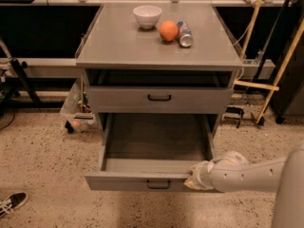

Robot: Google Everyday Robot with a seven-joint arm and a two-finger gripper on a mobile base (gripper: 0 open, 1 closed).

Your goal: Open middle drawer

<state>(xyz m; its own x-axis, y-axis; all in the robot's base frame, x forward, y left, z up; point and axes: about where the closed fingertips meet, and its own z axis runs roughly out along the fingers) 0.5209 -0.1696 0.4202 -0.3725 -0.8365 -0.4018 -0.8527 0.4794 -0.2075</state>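
The middle drawer (142, 180) of the grey cabinet stands pulled far out, its bare inside showing. Its small black bar handle (158, 185) sits at the centre of the front. My gripper (192, 180) is at the top edge of this drawer's front, right of the handle, with my white arm reaching in from the lower right. Above it is another grey drawer (118, 100) with a black handle, out by a small gap. Any drawer below the open one is hidden.
On the cabinet top (118, 42) stand a white bowl (147, 15), an orange (168, 30) and a can lying on its side (184, 34). A wooden frame (278, 75) leans at the right. A shoe (12, 203) lies on the speckled floor at lower left.
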